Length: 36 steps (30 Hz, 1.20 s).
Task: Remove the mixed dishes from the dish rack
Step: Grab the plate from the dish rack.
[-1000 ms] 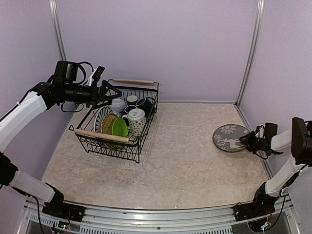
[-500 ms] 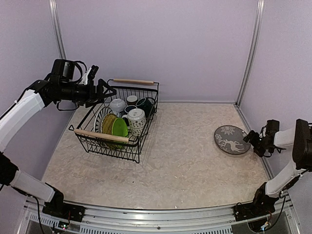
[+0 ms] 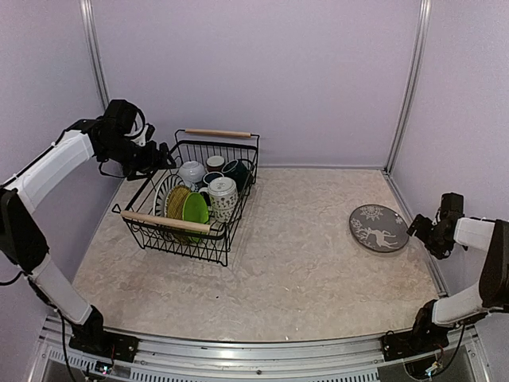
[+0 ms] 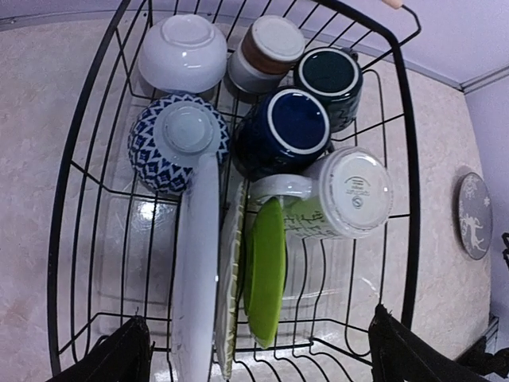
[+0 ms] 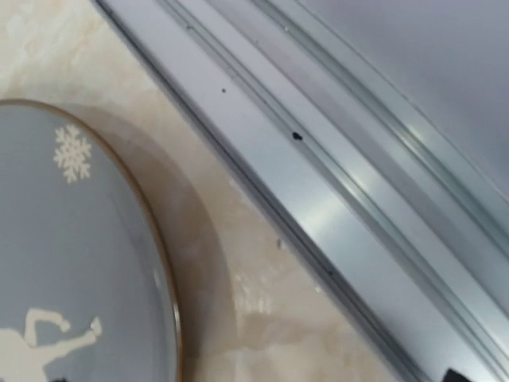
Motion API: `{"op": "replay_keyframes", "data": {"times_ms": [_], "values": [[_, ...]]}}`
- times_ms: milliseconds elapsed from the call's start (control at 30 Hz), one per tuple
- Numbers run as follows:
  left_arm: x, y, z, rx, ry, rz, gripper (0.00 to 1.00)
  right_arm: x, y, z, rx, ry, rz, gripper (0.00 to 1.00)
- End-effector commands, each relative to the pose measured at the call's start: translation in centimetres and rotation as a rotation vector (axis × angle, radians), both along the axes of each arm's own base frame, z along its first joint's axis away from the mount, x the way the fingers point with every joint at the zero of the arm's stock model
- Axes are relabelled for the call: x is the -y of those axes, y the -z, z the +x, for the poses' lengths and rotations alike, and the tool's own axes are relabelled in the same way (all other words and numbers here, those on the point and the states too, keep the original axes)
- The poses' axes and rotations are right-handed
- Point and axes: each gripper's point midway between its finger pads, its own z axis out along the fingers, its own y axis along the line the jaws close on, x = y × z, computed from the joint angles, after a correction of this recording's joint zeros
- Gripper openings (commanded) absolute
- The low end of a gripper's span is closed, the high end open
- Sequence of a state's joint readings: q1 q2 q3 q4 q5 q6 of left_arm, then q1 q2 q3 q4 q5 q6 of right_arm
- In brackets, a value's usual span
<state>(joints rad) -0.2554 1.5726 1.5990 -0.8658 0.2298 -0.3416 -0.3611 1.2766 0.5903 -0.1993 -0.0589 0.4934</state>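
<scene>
The dish rack, black wire with wooden bar handles, stands at the back left, and its rim fills the left wrist view. Inside are a white bowl, a small cup, two dark mugs, a blue-patterned bowl and a patterned white mug. Standing on edge are a pale plate, a woven yellow plate and a lime green plate. My left gripper hovers open above the plates. My right gripper stands open just right of a grey deer plate.
The grey deer plate lies flat on the table near the right wall's metal rail. The purple back wall rises close behind the rack. The beige tabletop stretches between the rack and the grey plate.
My right gripper opened, let go of the grey plate's rim and drew back to the right. My left arm swung back and its gripper tilted down over the rack.
</scene>
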Motion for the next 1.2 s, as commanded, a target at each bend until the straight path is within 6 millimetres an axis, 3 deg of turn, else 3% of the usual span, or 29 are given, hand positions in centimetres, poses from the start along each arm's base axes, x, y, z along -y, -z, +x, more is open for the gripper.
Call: {"op": "replay_keyframes", "data": {"times_ms": [0, 633, 833, 1033, 1167], "values": [[-2.2, 2.2, 0.1, -0.060, -0.049, 0.157, 0.88, -0.4, -1.0, -0.9, -0.037, -0.042, -0.044, 0.99], [-2.5, 7.8, 0.9, -0.155, -0.034, 0.407, 0.42, -12.3, -9.3, 3.4, 0.230, -0.368, -0.071, 0.98], [-2.2, 9.2, 0.9, -0.192, -0.015, 0.431, 0.29, -14.2, -10.3, 3.7, 0.277, -0.403, -0.073, 0.98], [-2.0, 10.1, 0.9, -0.207, -0.007, 0.483, 0.29, -16.0, -11.1, 4.4, 0.323, -0.438, -0.063, 0.97], [-2.1, 10.0, 1.0, -0.198, -0.010, 0.505, 0.22, -16.7, -11.3, 4.7, 0.315, -0.442, -0.088, 0.96]]}}
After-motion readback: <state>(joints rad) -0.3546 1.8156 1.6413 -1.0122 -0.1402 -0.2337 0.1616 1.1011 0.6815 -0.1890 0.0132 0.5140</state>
